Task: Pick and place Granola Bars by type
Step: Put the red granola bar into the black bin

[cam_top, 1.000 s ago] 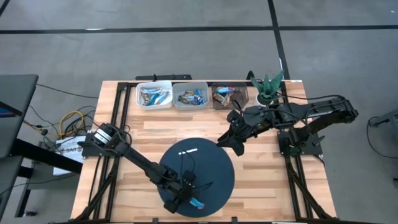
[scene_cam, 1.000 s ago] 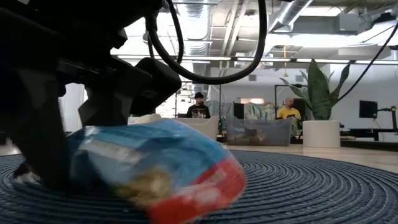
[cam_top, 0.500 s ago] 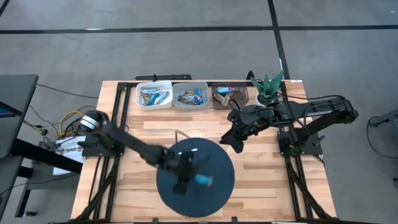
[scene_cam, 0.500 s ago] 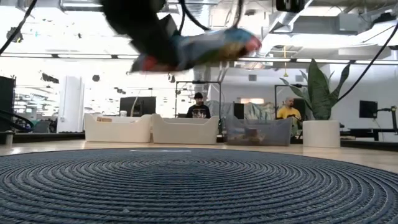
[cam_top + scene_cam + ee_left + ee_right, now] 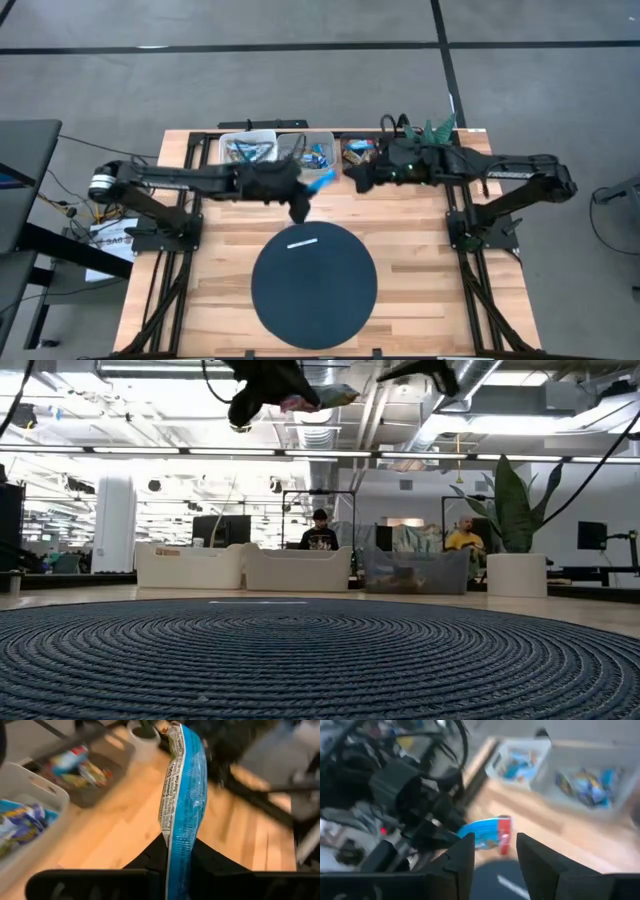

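One thin white strip (image 5: 302,242) is lying alone on the round dark blue woven mat (image 5: 314,285) at the near middle of the wooden slat table (image 5: 420,250); no bars are resting on the mat now.

Farther back, the left gripper (image 5: 303,195) is hanging above the wood between the mat and the row of bins, and it is pinching a blue foil granola bar with a red end (image 5: 320,181) (image 5: 183,795) by its lower edge, so the bar is standing out beyond the fingers. I judge that the carrying step is in hand: the bar is travelling to a bin, and the next move is calling for passing it to the right gripper, which is coming to meet it. Which bin fits is hard to say, because the white left bin (image 5: 247,153) and the white middle bin (image 5: 307,152) are both holding bluish wrappers, while the dark right bin (image 5: 368,155) is holding a blue one with a red end as well as brownish ones.

Near the middle, close to the left gripper, the right gripper (image 5: 362,181) (image 5: 494,851) is moving just in front of the dark bin with its fingers spread and nothing between them. A small green plant in a white pot (image 5: 432,140) is standing beside that bin.

Small print is running along the wrapper seam, but I cannot read it, nor any brand.
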Available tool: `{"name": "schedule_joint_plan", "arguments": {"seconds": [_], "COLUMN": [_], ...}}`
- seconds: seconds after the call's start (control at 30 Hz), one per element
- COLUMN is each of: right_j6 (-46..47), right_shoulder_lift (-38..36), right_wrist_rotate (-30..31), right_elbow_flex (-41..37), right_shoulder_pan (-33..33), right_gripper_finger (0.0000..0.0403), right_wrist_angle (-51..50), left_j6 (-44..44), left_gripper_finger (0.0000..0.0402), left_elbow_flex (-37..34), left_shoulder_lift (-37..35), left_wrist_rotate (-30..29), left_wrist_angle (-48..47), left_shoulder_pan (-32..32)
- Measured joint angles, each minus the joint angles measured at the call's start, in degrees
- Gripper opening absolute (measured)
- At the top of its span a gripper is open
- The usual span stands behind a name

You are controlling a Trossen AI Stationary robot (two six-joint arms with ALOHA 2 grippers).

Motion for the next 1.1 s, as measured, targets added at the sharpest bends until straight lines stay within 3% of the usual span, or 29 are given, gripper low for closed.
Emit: {"name": "schedule_joint_plan", "arguments": {"seconds": [0.17, 0.4, 0.67, 0.87, 1.1], "right_j6": [-1.4, 2.0, 3.0, 3.9, 3.5], "right_shoulder_lift": [2.2, 6.0, 10.6, 11.8, 11.9], "right_wrist_rotate": [-0.6, -8.6, -13.5, -15.2, -16.1], "right_elbow_flex": [0.1, -0.1, 0.0, 0.1, 0.0], "right_shoulder_pan": [-4.0, -10.0, -11.1, -11.4, -12.5], "right_gripper_finger": [0.0144, 0.0195, 0.0237, 0.0212, 0.0136], "right_wrist_angle": [10.2, 14.9, 27.8, 29.7, 28.2], "left_j6": [-1.5, -1.5, -1.4, -0.6, 0.2], "left_gripper_finger": [0.0053, 0.0041, 0.0038, 0.0045, 0.0037], "left_elbow_flex": [0.0, 0.0, 0.0, 0.0, 0.0], "left_shoulder_lift": [-2.3, -3.4, -3.5, -3.5, -3.6], "left_wrist_rotate": [0.1, -0.5, 1.5, 2.3, 2.4], "left_wrist_angle": [2.5, 5.7, 6.7, 8.2, 8.9], "left_shoulder_pan": [4.1, 7.7, 10.3, 10.3, 10.4]}}
